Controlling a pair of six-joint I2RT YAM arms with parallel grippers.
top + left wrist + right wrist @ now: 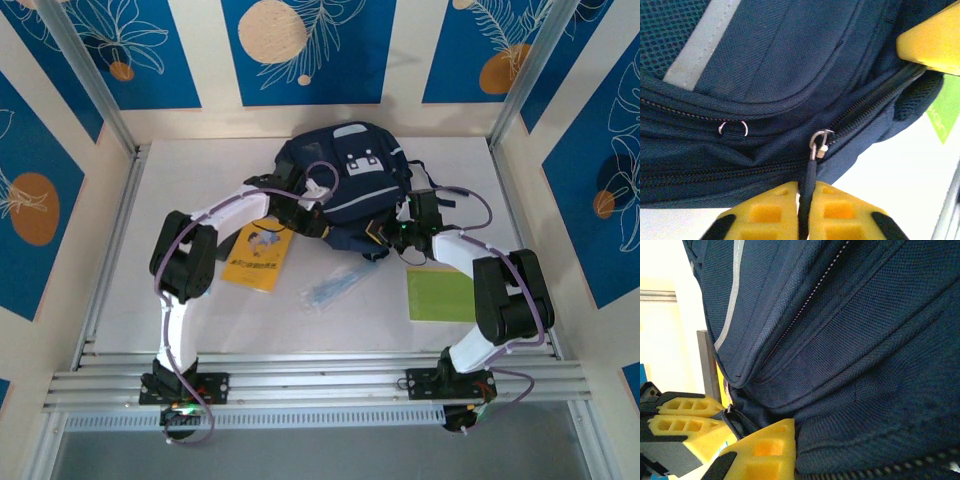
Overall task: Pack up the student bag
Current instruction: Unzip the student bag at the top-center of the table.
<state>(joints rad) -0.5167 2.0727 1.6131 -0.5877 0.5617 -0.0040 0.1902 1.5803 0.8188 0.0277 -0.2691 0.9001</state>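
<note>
Large dark navy fabric backpack [350, 170] sat at the back-middle of the white table [200, 180], lower edge toward the arm bases. Left gripper [807, 205] had its yellow fingers pinched almost together on the black cord zip pull [809, 177], which ran up to the silver metal slider [820, 141]. Right gripper [402, 232] was closed at the bag's lower right corner, pressed into the fabric. We couldn't tell whether a fold sat between its jaws.

We read the step as opening the zip. Nothing looked packed: yellow paper booklet [256, 255], clear plastic packet [335, 287] and flat green card [440, 295] all lay on the table in front of the bag.

Our notes for the pull:
- draw along the tooth line, not away from it
- keep the cord taut and in line with the slider
- follow the curve at the corner
- brace the bag on the right so it doesn't slide
- slow down if fabric bunches ahead of the slider
</note>
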